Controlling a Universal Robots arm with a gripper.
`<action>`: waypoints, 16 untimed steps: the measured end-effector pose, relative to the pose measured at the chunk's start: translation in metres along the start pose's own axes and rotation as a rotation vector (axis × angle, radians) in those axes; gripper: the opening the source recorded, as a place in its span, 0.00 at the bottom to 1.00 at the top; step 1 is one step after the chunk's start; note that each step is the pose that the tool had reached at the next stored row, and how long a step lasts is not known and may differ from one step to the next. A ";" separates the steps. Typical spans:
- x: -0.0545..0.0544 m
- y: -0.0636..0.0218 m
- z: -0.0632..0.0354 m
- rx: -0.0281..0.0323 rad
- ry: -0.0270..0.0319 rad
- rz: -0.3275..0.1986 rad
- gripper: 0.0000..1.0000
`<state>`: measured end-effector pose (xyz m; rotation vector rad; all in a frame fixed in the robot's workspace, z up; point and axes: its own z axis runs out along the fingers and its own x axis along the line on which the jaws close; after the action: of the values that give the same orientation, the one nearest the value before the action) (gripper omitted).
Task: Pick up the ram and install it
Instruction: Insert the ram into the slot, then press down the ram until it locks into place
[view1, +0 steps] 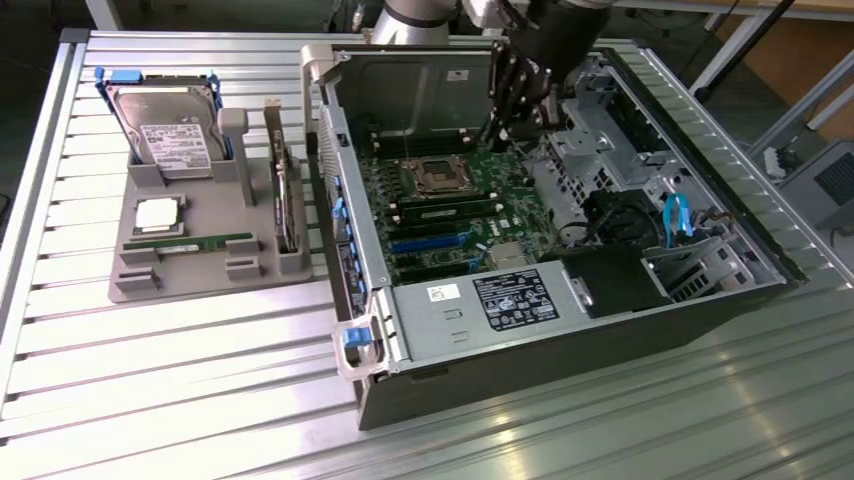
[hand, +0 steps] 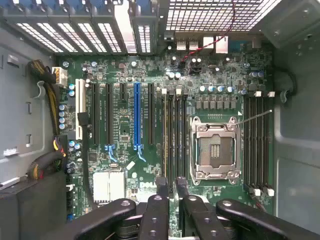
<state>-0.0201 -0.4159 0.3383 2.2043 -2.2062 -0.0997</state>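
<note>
- Your tool (view1: 521, 120) hung inside the open computer case (view1: 561, 370), above the motherboard (view1: 467, 235) and close to the empty processor socket (view1: 434, 178).
- In the wrist view its fingers (hand: 162, 187) stood partly apart with a narrow gap between them. Nothing sat in that gap, so you had hold of nothing.
- The ram (view1: 194, 243) lay flat in its slot of the gray tray (view1: 140, 285), on the surface (view1: 174, 380) at the exterior view's left of the case. It was well apart from the tool and untouched by it.
- Beside it on the tray sat the square processor chip (view1: 158, 213), with the hard drive (view1: 167, 125) standing behind and the dark expansion card (view1: 283, 200) on edge at the tray's case-side end.
- Of the long memory slots (hand: 175, 135) next to the socket, one seemed to carry a module (view1: 447, 210) in the exterior view. You could not be sure of that from the pictures, and it was not the green stick on the tray.
- As for progress, I judged the job hardly begun. The pick-up was not done, since the ram rested in the tray. The installation was not done either. Both steps of the task were left.
</note>
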 end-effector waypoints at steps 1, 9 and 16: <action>0.000 0.0003 -0.0043 -0.0001 0.0000 0.000 0.18; -0.001 0.0016 -0.0266 0.0000 0.0000 0.000 0.18; -0.001 0.0028 -0.0464 0.0000 0.0000 0.000 0.18</action>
<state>-0.0201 -0.4160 0.3849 2.2043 -2.2061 -0.0997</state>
